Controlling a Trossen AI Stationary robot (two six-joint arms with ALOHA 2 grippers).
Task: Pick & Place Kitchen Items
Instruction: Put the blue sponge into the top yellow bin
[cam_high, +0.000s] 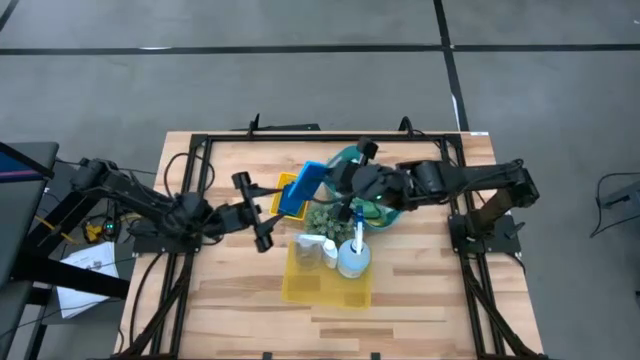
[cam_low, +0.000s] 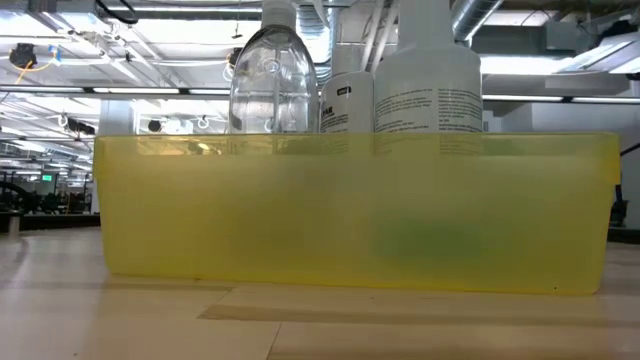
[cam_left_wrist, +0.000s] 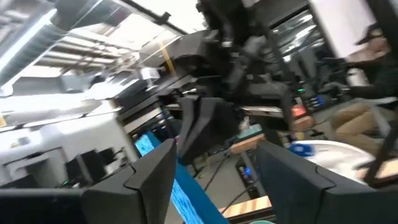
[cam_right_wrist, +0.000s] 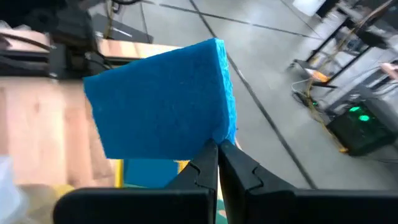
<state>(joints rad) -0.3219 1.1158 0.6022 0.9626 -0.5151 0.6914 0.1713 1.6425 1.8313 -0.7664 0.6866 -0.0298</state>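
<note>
Above tabletop centre: right pincer (cam_right_wrist: 217, 148) is pinching blue sponge (cam_high: 304, 186) by one corner, aloft.
Sponge's long axis: is running diagonally, upper right to lower left.
Nearer arm: left pincer (cam_high: 253, 211), parted, is moving just left.

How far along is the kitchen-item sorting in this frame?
Done: the clear plastic bottle and white labelled bottle stand in the translucent yellow bin. In hand: the right hand is shut on a flat blue sponge, with the left hand open nearby. Left: placing that sponge.
</note>
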